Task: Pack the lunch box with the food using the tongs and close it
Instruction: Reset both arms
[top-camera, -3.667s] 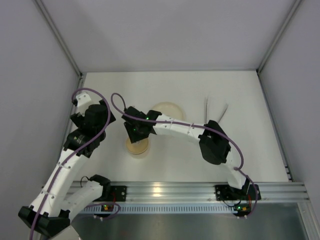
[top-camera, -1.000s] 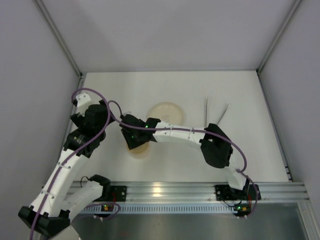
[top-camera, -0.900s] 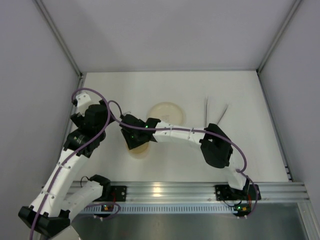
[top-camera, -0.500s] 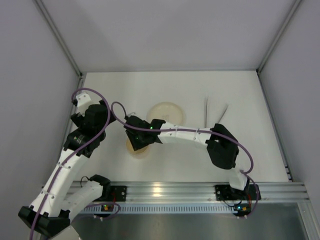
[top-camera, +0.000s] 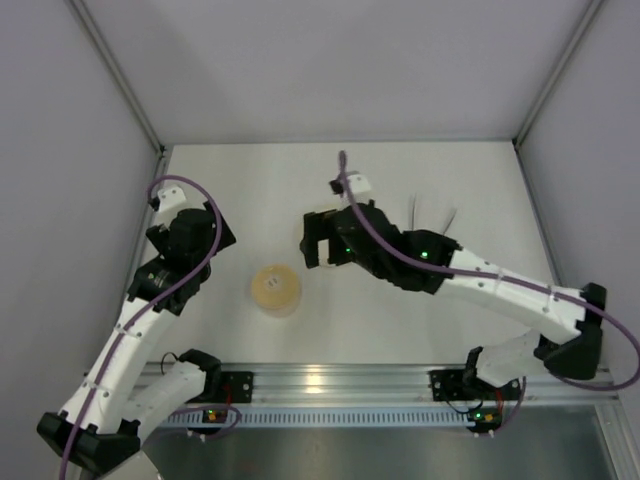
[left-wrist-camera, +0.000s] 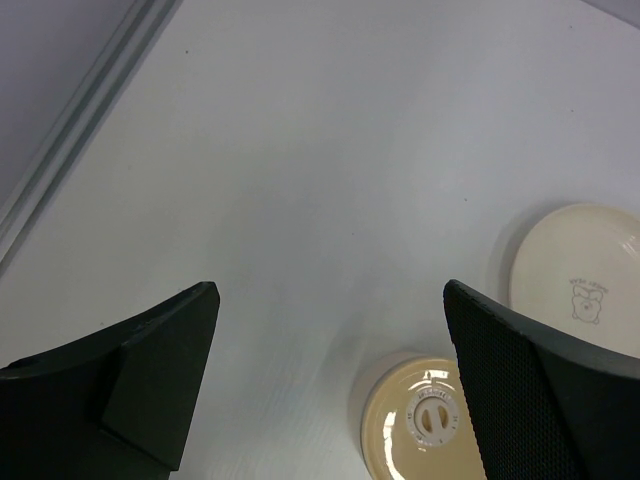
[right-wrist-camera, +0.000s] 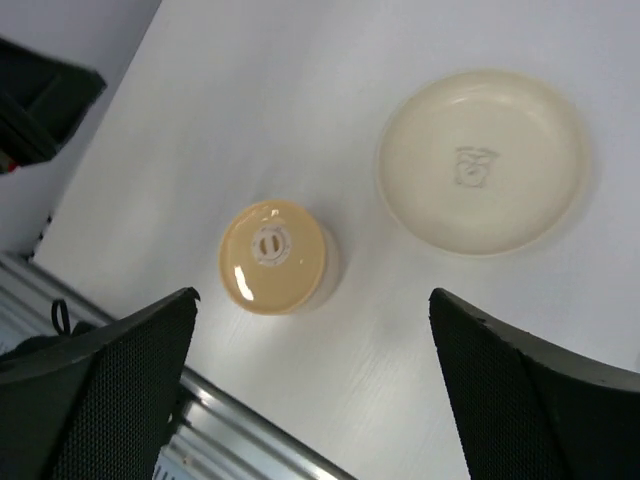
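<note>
R hand lifted off lunch box, now spread, L hand spread, it clear of edges

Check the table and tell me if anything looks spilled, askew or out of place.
Nothing stands out. The lunch box stands upright and closed, with its lid sitting level. The plate beside it is bare, and nothing is spilled around them. The tongs lie flat at the far right of the table.
</note>
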